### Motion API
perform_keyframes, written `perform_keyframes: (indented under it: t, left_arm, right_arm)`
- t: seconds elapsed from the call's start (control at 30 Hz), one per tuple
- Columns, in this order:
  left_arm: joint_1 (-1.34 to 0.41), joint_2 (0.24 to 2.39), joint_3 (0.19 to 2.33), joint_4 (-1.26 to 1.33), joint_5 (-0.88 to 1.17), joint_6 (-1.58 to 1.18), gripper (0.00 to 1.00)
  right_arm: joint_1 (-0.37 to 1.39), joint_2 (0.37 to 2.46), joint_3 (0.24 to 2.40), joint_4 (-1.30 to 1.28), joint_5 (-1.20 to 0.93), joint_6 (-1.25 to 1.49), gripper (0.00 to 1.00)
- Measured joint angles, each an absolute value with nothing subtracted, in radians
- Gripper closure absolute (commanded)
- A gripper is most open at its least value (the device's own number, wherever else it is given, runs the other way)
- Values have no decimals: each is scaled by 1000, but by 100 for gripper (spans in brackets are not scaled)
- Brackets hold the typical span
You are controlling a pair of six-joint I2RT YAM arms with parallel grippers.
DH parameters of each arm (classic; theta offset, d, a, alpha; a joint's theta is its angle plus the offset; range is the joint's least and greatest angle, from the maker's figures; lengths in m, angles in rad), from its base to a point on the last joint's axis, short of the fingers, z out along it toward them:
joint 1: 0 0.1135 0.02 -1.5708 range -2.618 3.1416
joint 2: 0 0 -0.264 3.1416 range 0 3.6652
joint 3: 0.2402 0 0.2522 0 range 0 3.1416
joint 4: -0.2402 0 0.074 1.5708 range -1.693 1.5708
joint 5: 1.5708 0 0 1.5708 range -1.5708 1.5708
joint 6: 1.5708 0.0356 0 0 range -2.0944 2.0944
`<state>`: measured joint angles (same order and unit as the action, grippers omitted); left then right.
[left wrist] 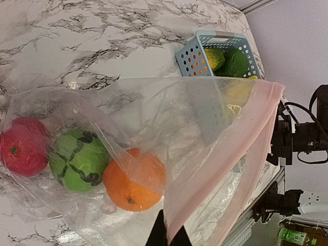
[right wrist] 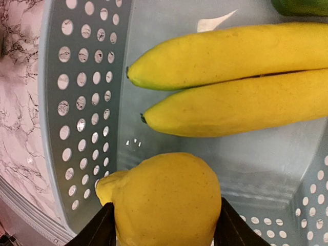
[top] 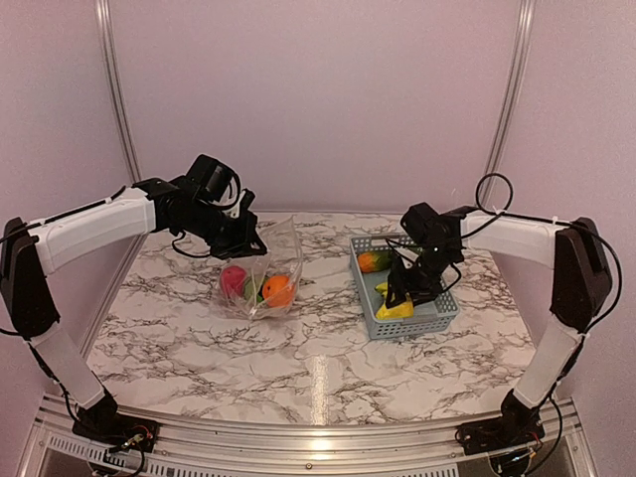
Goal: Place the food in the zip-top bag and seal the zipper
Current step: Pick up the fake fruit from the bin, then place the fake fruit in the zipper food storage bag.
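The clear zip-top bag [top: 266,260] stands open on the table. It holds a red apple [left wrist: 23,146], a striped green melon [left wrist: 78,160] and an orange [left wrist: 134,179]. My left gripper [left wrist: 169,237] is shut on the bag's mouth edge and holds it up; the pinkish zipper strip [left wrist: 248,146] runs from it. My right gripper [right wrist: 164,228] is down inside the grey-blue basket [top: 437,310], shut on a yellow lemon [right wrist: 164,202]. A yellow two-fingered banana [right wrist: 230,82] lies just beyond the lemon. I cannot tell whether the lemon is off the basket floor.
The basket [left wrist: 192,56] stands right of the bag and also holds a green and orange fruit [top: 372,261] at its far end. A green piece [right wrist: 302,5] shows at the top edge of the right wrist view. The table is marble-patterned with walls behind.
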<state>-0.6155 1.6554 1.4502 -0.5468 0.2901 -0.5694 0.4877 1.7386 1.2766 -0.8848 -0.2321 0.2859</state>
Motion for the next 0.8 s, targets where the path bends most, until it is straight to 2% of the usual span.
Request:
perform_keyframes:
  t: [0.47,0.7,0.8]
  left_arm:
    - [-616,1677,1468,-542,308,-570,100]
    - [-616,1698,1490,-535,315,-576,100]
    - [-616,1697,1492,-535,315,-577,100]
  right_arm:
    - [500,1725,1661,-927,-293,318,55]
    - [608,1872,1926,-885,-336,372,56]
    - [667,1906,1971,-846,-346,382,56]
